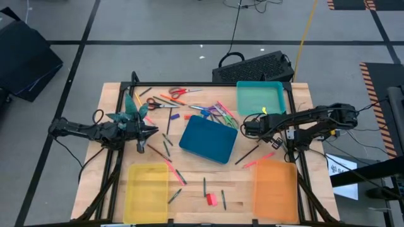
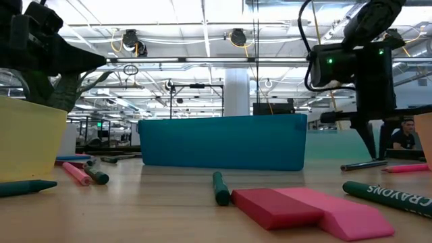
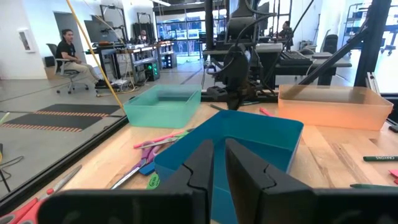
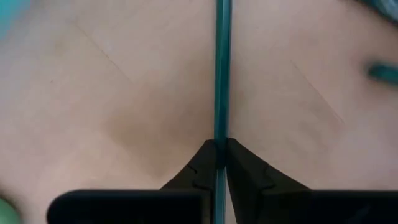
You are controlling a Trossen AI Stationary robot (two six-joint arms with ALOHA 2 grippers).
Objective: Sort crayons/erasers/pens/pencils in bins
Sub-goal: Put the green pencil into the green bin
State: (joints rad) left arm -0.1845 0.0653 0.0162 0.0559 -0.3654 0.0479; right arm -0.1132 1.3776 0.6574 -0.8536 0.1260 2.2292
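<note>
Most of the sorting left undone: four bins [image 1: 147, 189] nearly empty, erasers [image 1: 211, 199] and sticks loose across the table [image 1: 113, 94]. Right gripper [image 4: 217, 149], between blue and teal bins, clamped on a thin teal stick [image 4: 219, 68]. Left gripper [image 1: 154, 131] slightly open, holding nothing, loose pencils on the table well below it.

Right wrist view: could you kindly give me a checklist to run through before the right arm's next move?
1. Right tool shut on the teal stick: ok.
2. Stick lifted off the table: cannot tell.
3. Crayon, pen or pencil: cannot tell.
4. Left tool well apart, beyond the dark blue bin: ok.
5. Erasers binned: not ok; red eraser and pink eraser lie on the table.
</note>
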